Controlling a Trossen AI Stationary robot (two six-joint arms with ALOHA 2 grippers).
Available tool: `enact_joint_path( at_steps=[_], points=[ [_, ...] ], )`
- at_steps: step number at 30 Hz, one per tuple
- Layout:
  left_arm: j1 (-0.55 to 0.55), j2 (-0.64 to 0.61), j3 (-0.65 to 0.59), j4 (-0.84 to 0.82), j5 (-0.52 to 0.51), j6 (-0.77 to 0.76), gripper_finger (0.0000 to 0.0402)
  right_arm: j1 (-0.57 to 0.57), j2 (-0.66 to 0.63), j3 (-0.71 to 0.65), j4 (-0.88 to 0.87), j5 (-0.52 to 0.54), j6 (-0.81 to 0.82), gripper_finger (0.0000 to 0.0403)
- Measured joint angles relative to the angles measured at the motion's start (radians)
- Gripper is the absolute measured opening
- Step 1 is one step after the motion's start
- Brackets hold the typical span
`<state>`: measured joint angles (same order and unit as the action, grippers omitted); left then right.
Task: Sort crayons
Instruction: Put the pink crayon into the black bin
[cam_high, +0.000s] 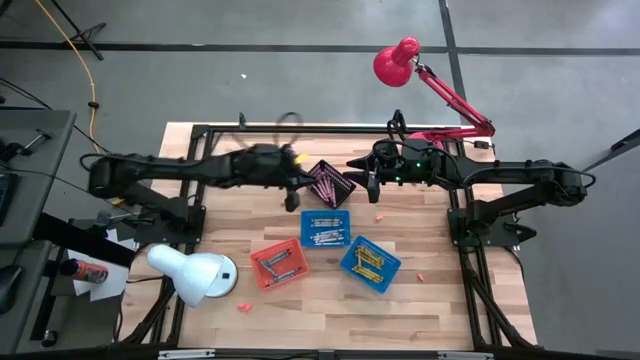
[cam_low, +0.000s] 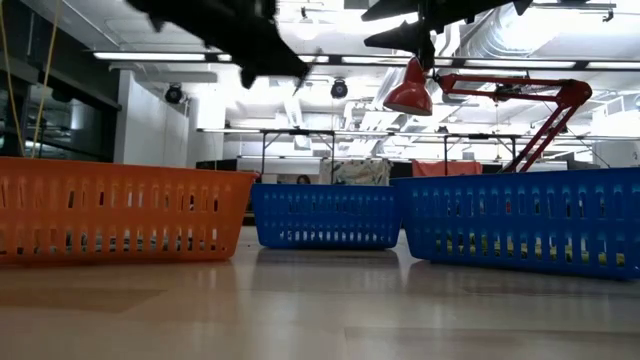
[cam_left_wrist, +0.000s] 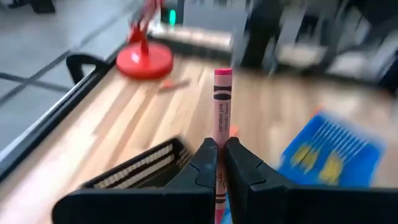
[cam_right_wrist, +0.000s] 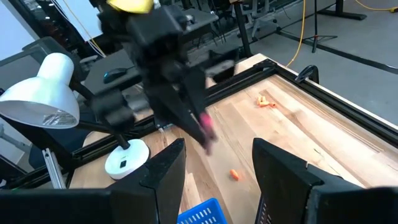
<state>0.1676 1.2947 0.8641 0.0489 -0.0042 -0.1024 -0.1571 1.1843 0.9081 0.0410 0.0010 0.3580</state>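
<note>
Pink crayon stands pinched between the pressed-together fingers of the left gripper, its flat end pointing away from the wrist. Seen from above, the left gripper hangs over the far middle of the wooden table, just beside the black basket, which holds pink crayons. The right gripper hovers on the other side of that black basket, its jaws spread wide with nothing between them. Nearer the front lie three more baskets: a blue basket in the middle, a second blue basket to its right with yellow crayons inside, and an orange basket to its left. A few loose orange crayons lie scattered on the bare wood. A white lamp and a red lamp stand at the table's edges.
</note>
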Motion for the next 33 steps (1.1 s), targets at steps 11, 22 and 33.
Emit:
enact_joint_path(
  at_steps=[11, 22, 33],
  points=[
    [0.061, 0.365, 0.304, -0.268, -0.035, 0.645, 0.0000, 0.000, 0.000, 0.000, 0.006, 0.000, 0.000, 0.0181],
    [0.068, 0.531, 0.321, -0.266, -0.053, 0.821, 0.0012, 0.000, 0.000, 0.000, 0.007, 0.051, 0.008, 0.0181],
    [0.068, 0.540, 0.321, -0.273, -0.061, 0.814, 0.0037, 0.000, 0.000, 0.000, 0.005, 0.052, 0.008, 0.0181]
  ],
)
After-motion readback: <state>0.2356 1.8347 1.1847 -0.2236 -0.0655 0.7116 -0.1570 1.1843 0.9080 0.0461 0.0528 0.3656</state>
